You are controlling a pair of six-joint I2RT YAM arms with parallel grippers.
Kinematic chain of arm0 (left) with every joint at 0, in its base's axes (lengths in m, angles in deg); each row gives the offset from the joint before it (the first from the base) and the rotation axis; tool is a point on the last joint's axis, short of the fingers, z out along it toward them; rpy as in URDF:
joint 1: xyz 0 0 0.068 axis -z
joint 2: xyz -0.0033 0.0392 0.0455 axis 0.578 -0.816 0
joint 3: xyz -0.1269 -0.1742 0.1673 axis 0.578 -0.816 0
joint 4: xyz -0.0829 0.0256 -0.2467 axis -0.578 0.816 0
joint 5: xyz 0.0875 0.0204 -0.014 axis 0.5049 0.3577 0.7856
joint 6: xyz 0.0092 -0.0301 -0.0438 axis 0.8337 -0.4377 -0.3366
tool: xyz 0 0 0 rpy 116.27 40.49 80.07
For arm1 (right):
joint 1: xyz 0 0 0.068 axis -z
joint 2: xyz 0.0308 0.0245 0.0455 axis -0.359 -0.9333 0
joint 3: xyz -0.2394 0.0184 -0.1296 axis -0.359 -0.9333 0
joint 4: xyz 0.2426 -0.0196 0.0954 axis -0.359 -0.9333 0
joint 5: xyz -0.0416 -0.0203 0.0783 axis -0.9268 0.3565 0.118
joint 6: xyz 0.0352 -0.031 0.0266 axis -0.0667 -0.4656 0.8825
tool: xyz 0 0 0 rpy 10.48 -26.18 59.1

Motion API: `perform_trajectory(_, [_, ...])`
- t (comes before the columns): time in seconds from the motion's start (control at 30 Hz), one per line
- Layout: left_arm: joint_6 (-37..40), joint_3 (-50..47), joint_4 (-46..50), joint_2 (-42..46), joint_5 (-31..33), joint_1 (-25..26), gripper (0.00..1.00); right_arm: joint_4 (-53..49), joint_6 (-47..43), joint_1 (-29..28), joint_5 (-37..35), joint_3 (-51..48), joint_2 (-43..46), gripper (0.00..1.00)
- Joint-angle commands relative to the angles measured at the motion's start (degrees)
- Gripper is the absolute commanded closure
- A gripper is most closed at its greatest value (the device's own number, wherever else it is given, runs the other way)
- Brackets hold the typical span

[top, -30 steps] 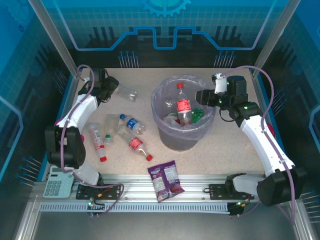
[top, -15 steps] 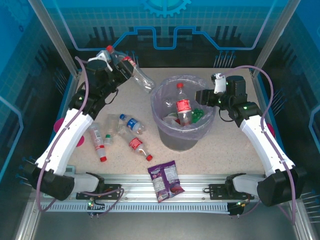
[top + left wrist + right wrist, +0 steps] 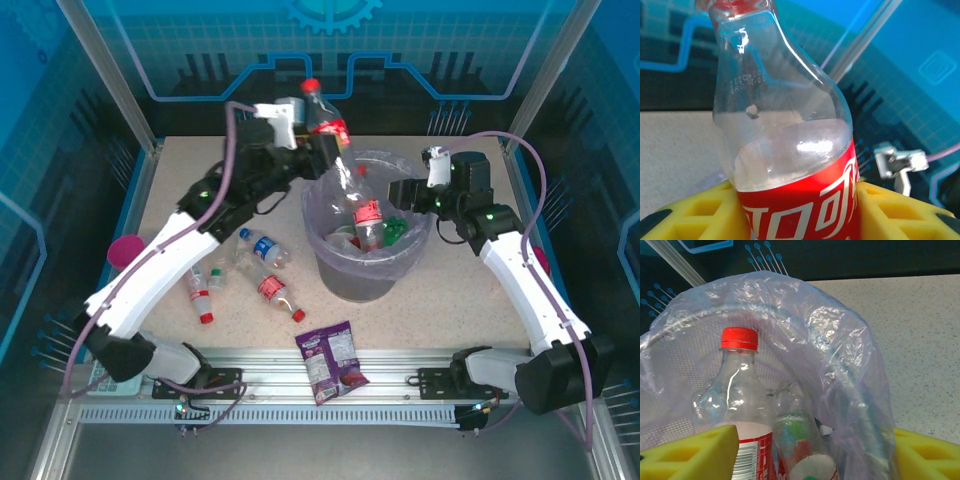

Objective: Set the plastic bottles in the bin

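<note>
Left fingers [image 3: 695, 217] swung bottle [image 3: 325, 122] over bin [image 3: 345, 275], clenched on it, right fingers [image 3: 690, 455] spread apart.

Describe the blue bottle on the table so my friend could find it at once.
Find the grey bin in the middle of the table. Just left of it lies the blue bottle, small and clear. It alone has a blue label and cap; the red bottle beside it, nearer the arms, wears red.

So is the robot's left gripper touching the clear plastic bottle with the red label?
Touching. In the left wrist view, the left gripper has its yellow fingers pressed against both sides of the clear red-labelled plastic bottle, no gap.
</note>
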Motion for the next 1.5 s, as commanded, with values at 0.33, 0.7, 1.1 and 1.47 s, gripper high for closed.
perform_trajectory(0.33, [1.0, 6.4, 3.8, -10.3, -3.6, 5.8, 0.54, 2.5, 3.8, 4.6, 2.6, 0.8, 6.1, 0.22])
perform_trajectory(0.7, [-0.2, 6.8, 5.0, -14.0, -2.0, 10.1, 0.54, 4.3, 5.3, 7.4, 3.5, -3.3, 8.3, 0.22])
perform_trajectory(1.1, [-0.2, 4.0, 6.3, -15.6, 3.6, 12.0, 0.39, 5.0, 5.6, 8.4, 4.5, -4.2, 9.5, 0.22])
perform_trajectory(1.47, [0.6, -1.4, -3.8, -11.4, 11.2, 12.0, 0.45, 6.8, 6.5, 9.0, 4.6, -4.9, 10.4, 0.22])
